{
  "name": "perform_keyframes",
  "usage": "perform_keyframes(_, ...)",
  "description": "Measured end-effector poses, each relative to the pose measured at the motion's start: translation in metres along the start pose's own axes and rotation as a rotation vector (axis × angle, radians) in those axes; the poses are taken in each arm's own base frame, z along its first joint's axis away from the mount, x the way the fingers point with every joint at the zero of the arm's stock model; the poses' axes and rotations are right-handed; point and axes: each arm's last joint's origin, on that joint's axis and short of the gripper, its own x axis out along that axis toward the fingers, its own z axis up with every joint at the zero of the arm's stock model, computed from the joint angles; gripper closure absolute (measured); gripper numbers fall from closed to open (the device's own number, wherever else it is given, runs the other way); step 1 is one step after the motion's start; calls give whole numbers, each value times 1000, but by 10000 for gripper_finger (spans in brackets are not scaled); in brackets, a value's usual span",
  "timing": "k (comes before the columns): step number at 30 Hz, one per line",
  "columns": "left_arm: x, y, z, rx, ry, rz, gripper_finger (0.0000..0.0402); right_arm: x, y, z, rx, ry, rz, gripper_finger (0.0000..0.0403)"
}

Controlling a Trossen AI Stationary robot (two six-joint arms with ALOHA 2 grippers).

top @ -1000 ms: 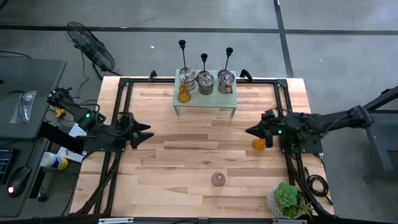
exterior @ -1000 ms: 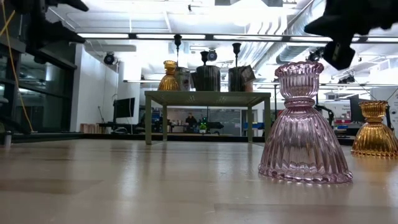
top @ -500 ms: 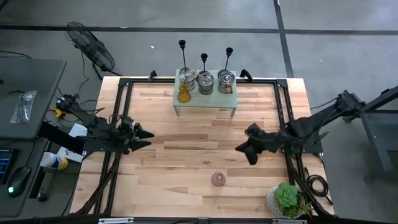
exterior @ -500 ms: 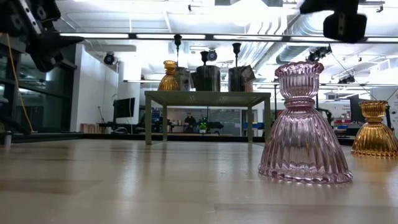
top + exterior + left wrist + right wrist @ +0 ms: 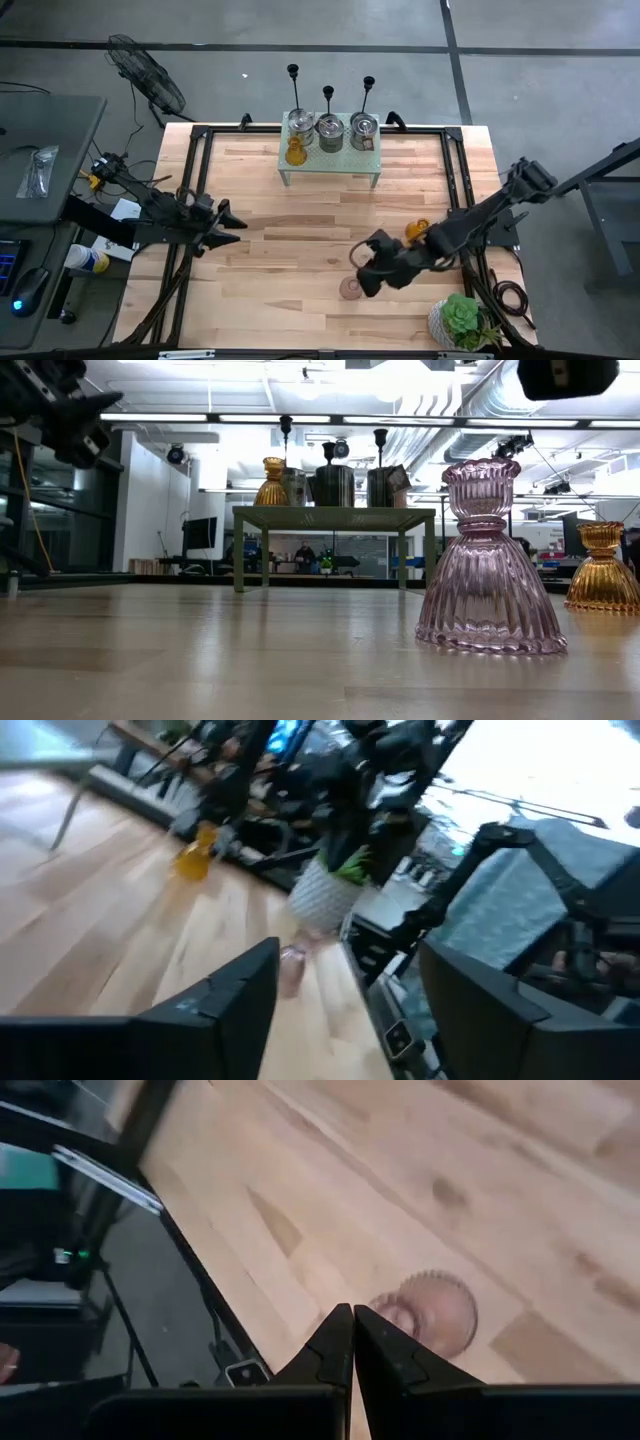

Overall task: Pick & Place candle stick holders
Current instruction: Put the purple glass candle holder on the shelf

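I am holding my right pincer (image 5: 362,272) high over the counter (image 5: 300,250), in the lower middle of the high view, with its fingers (image 5: 340,1342) pressed flat together and gripping nothing. It is hovering above and beside the pink glass candle holder (image 5: 350,288), a ribbed, bell-shaped piece with a scalloped rim, which is standing upright at the right of the low view. An amber glass candle holder (image 5: 416,231) of similar ribbed shape is standing apart from it, toward the right edge of the counter.

The three black candlesticks (image 5: 328,100) are standing upright in a row in the top centre of the high view, in tins on the small green shelf table (image 5: 330,160). Each is showing a slender dark stem with a small cup at the top. On the shelf are sitting three metal tins (image 5: 331,131) and another amber holder (image 5: 295,152).

My left pincer (image 5: 228,225) is waiting at the left side of the counter, its fingers (image 5: 215,1010) standing partly apart and empty. A potted succulent (image 5: 460,320) is sitting in the lower right corner.
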Motion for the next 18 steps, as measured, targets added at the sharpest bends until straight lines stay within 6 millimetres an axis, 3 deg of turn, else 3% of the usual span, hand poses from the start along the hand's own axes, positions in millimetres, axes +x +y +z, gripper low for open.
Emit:
perform_keyframes(5,0,-1,1,107,-9,-13,226,14,15,-5,32,95,-40,399)
perform_keyframes(9,0,-4,1,209,8,-87,277,20,16,-3,114,159,-51,399)
perform_keyframes(15,0,-7,9,299,-55,-177,383,22,14,4,252,198,-60,399)
perform_keyframes(18,2,-3,12,296,-51,-182,392,22,14,5,282,208,-63,399)
